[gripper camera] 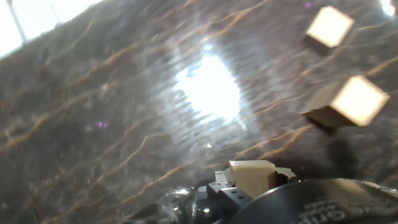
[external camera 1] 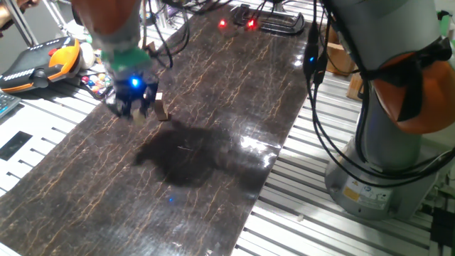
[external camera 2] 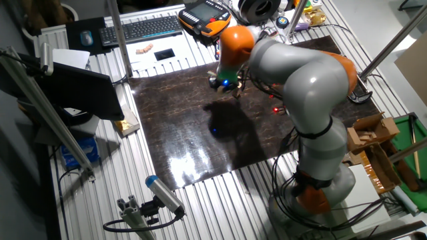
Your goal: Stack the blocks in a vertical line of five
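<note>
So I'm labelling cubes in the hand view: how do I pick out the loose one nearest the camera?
Find the dark veined mat and its bright glare patch. Right of the glare lie a single tan block and a stack of two; yours is the top block of the stack, by the right edge, looking larger than the single block near the top.

A dark, marble-veined tabletop point(external camera 1: 213, 107) gleams under overhead glare. One small tan wooden block, lying near a stack of two but apart, rests directly on its surface.
</note>
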### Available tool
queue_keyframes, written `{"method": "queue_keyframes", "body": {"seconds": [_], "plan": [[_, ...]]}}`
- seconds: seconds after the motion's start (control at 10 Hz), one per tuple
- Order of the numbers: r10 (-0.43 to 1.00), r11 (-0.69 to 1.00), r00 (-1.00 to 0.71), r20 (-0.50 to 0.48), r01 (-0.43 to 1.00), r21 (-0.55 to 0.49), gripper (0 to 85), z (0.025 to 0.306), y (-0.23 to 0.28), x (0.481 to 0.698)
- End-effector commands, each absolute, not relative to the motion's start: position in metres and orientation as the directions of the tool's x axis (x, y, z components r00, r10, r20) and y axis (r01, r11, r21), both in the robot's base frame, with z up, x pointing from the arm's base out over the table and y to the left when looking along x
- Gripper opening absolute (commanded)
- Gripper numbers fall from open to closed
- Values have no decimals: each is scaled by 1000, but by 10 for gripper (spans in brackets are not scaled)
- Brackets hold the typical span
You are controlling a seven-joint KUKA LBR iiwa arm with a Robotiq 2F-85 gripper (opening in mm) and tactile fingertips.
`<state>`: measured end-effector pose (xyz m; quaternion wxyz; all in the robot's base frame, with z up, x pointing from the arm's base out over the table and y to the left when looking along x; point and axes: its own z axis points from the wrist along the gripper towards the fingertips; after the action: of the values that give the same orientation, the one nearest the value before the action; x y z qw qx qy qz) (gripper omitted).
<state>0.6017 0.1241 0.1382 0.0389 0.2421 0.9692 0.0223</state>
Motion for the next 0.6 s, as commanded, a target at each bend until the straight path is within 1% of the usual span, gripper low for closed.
{"method": "queue_keyframes", "body": {"seconds": [0.0,0.2,0.5], "plan": [[568,823,-821,-57,564,66,7,156,115,604],[636,771,-770,-50,633,70,7,163,100,605],[662,750,-748,-56,658,66,7,164,82,606]]}}
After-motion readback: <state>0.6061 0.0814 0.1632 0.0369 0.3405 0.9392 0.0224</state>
